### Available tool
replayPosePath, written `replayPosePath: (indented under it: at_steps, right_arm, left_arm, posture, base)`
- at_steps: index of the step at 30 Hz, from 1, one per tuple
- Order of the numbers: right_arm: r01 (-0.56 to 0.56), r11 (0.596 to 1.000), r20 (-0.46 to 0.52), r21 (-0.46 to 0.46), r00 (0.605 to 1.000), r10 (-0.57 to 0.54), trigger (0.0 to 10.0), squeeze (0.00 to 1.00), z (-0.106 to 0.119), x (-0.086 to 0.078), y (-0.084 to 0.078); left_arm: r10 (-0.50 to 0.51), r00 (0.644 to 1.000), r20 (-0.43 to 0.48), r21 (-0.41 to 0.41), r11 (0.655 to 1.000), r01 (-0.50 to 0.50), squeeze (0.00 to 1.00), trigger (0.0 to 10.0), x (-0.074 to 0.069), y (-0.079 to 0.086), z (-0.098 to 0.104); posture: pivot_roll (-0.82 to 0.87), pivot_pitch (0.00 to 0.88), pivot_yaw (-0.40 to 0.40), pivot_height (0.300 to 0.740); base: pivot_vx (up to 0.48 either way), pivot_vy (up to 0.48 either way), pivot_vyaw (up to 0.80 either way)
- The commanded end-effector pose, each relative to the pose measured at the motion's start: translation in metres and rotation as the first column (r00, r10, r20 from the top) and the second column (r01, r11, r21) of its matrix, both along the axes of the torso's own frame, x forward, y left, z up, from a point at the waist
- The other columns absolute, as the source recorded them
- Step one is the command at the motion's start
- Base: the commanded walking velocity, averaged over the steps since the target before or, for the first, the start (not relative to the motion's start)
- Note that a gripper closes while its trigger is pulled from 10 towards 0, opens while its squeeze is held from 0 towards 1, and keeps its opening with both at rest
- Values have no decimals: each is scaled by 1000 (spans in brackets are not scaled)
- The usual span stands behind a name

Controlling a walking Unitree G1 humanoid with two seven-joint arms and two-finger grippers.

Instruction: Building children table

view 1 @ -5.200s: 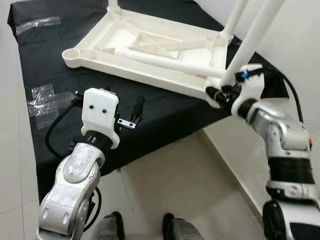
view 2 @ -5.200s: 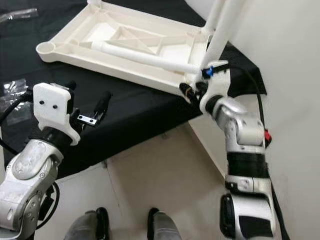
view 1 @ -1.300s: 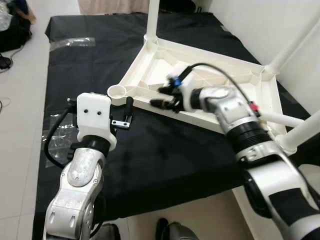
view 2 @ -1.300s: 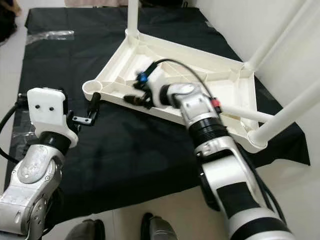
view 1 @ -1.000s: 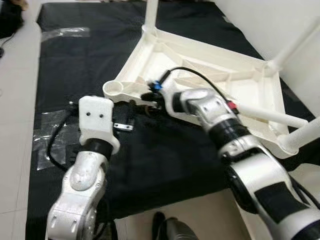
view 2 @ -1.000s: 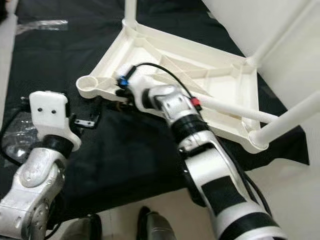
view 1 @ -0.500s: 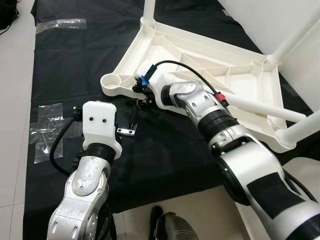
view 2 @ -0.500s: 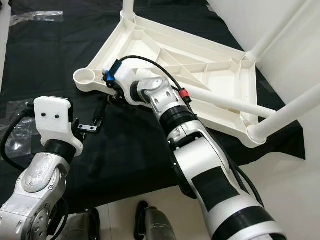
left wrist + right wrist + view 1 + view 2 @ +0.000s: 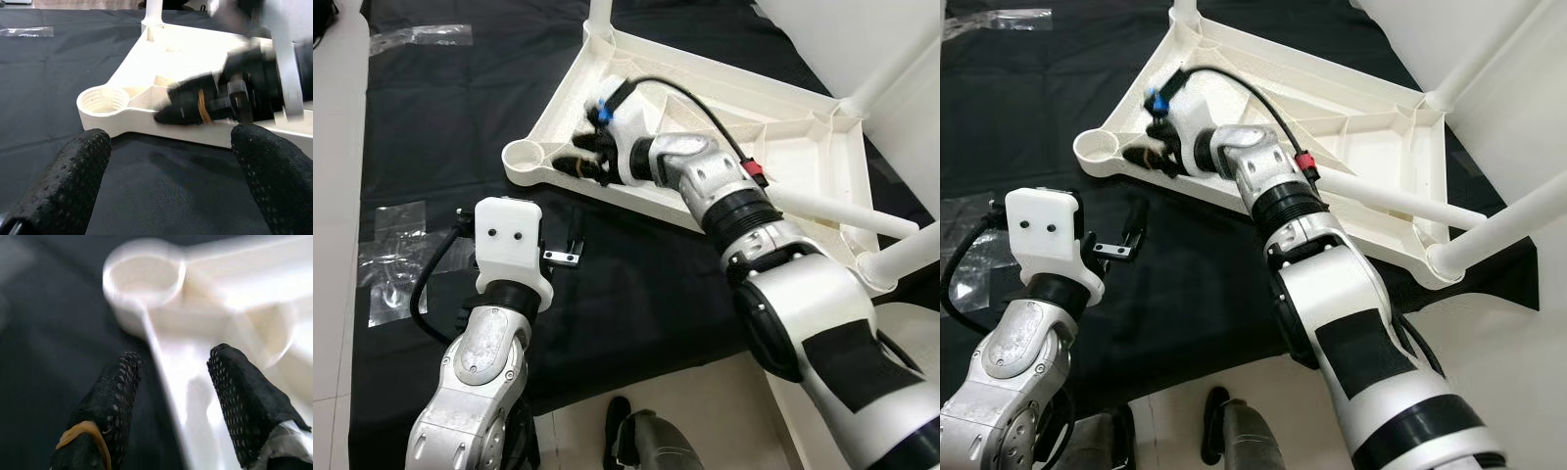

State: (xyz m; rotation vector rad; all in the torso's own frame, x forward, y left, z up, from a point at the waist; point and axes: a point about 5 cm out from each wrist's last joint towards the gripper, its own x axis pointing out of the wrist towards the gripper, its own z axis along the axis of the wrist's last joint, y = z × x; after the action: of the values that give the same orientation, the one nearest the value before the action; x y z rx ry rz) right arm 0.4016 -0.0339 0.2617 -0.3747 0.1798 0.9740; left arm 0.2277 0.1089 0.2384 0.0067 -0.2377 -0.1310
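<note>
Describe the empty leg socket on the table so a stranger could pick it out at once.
On the black mat lies the upturned white table. Follow its near edge to the corner closest to the left gripper: there sits a round, open, threaded socket. The other corners seen already carry upright white legs; this one is bare.

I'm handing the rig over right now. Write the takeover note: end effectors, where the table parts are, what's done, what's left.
Right end effector: open, empty, straddling the front rim of the upturned tabletop, next to the empty threaded leg socket.
Left end effector: open, empty, held above the black cloth, pointing at that same corner.
Table: lies upside down on the cloth. Three white legs already stand in the other corners.
Loose leg: lies across the tabletop near the right corner.
Left: pick up the loose leg and screw it into the empty socket, then turn the table upright.
</note>
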Motion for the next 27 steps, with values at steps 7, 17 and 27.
replayPosePath:
  at_steps: [7, 17, 27]
  right_arm:
    - [-13, 990, -39, -139, 999, 8, 10000, 0, -36, -4, -3]
    - [-284, 944, -71, -165, 958, 276, 0, 0, -45, -18, 5]
    - [-557, 828, -106, -68, 829, 549, 0, 0, -49, -42, -7]
  left_arm:
    - [-1, 1000, 0, -21, 1000, 1, 0, 10000, -4, -1, 1]
    - [12, 1000, -3, -15, 1000, -12, 0, 10000, -3, 1, 0]
    - [11, 1000, -1, -8, 1000, -11, 0, 10000, 1, 0, 0]
  posture:
    - [11, 312, -200, 740]
    - [5, 313, -203, 740]
    - [4, 305, -197, 740]
  base:
    - [0, 0, 0]
    - [0, 0, 0]
    - [0, 0, 0]
